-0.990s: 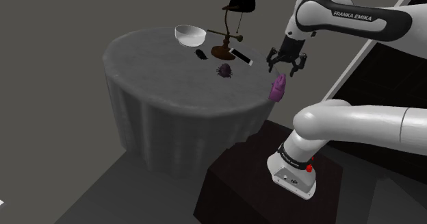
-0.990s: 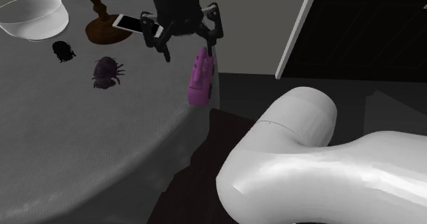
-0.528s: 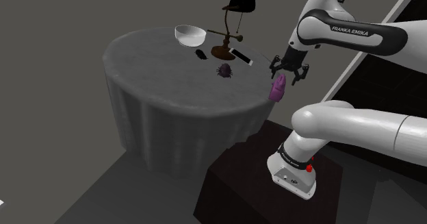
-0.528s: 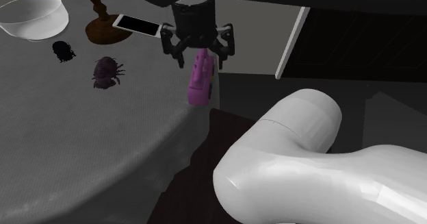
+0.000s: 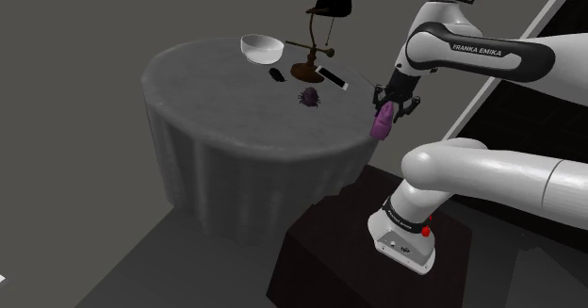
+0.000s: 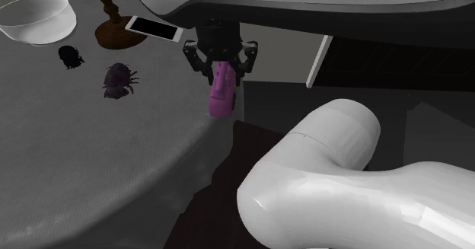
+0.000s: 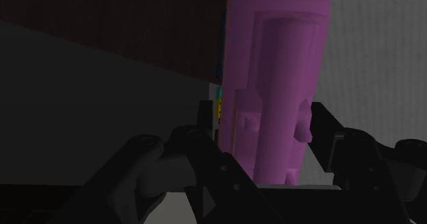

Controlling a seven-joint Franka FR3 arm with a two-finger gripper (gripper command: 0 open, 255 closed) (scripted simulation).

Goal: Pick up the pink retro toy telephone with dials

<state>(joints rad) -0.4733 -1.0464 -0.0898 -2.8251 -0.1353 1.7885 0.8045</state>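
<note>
**Grey-draped round table: phone lying at the rim, my gripper straddling it**

Grey cloth is covering the round table (image 5: 217, 99), which is standing in a dim room with my stand (image 5: 330, 250) just beside its near edge. Toward 12 o'clock on the tabletop in the shoulder view, a pale bowl (image 5: 262, 47), a desk lamp (image 5: 325, 14) and a flat smartphone (image 6: 154, 28) are sitting together. A dark bug-like toy (image 6: 118, 80) is lying nearer the middle.

The pink toy telephone (image 6: 221, 87) is lying on its long side at the table's 3 o'clock rim in the shoulder view, right above the drop to my stand. Its long axis is running roughly 12 to 6 o'clock in the second exterior view, leaning a little toward 1.

My gripper (image 6: 221, 66) is hanging directly over it, so the phone is lying at my 6 o'clock. In the wrist view it is extending straight away from my palm. My fingers (image 7: 327, 130) are standing apart, one at the phone's 9 o'clock flank and one at its 3 o'clock flank. They are bracketing only one end of it, with slim gaps showing, and are clasping nothing yet.

I am judging the squeeze to be the step in hand. It must act across the short axis, since a sideways nudge could be tipping the phone off the rim.
</note>
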